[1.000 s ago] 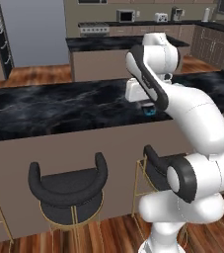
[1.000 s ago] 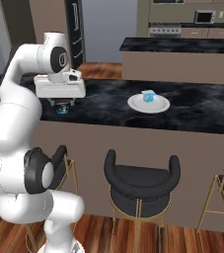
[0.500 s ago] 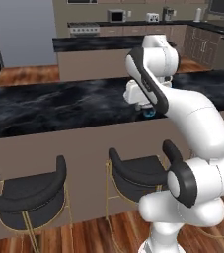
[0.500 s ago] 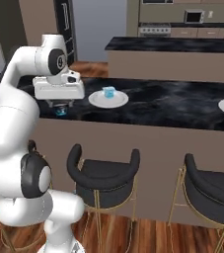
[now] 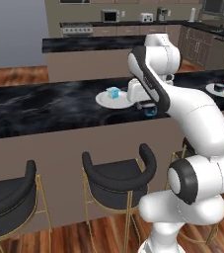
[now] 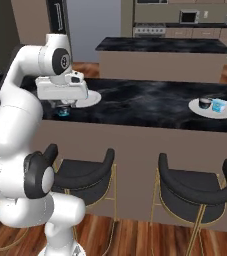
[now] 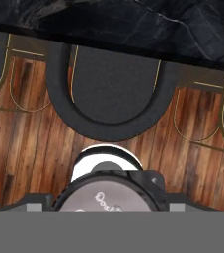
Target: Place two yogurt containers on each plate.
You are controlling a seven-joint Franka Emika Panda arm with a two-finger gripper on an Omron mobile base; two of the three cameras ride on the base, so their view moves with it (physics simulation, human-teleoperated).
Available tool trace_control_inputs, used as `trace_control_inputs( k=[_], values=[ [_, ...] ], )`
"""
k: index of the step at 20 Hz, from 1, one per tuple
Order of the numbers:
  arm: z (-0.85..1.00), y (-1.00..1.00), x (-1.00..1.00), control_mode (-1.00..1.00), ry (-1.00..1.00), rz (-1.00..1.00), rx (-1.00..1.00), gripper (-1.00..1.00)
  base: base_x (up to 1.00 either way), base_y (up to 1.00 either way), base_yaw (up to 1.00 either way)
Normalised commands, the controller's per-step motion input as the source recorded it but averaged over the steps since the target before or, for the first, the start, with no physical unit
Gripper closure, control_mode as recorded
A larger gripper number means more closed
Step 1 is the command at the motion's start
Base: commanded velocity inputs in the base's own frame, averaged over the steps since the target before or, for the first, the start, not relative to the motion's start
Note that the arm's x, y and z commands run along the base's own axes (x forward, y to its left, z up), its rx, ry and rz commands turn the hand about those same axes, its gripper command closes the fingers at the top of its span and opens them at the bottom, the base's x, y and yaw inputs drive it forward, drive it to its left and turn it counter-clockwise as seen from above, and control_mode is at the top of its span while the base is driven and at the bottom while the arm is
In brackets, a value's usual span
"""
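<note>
You are looking at a home kitchen. A long counter with a black marbled stone top (image 5: 44,106) runs across in front of you, and dark padded bar stools on thin gold metal legs (image 5: 118,180) stand along its near side. Behind it sits a second black-topped island (image 6: 160,45). Along the back wall you have beige wooden cabinets (image 5: 197,42), a stainless microwave (image 5: 110,16), a white toaster (image 5: 146,17) and a stove with knobs (image 5: 76,30). The floor is reddish-brown wooden plank (image 7: 29,143).

Black marble counter (image 5: 44,106), dark bar stools (image 6: 195,187), wood floor (image 7: 24,143)
</note>
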Motion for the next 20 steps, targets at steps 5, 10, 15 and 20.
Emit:
trace_control_inputs(
  k=[5,10,15,20],
  values=[
    [0.0,0.0,0.0,1.0,0.0,0.0,0.0,1.0,0.34,0.16,0.0],
    [0.0,0.0,0.0,1.0,0.0,0.0,0.0,1.0,0.61,0.24,0.0],
    [0.0,0.0,0.0,1.0,0.0,0.0,0.0,1.0,0.63,0.3,0.0],
    [0.0,0.0,0.0,1.0,0.0,0.0,0.0,1.0,0.44,0.2,0.0]
  ],
)
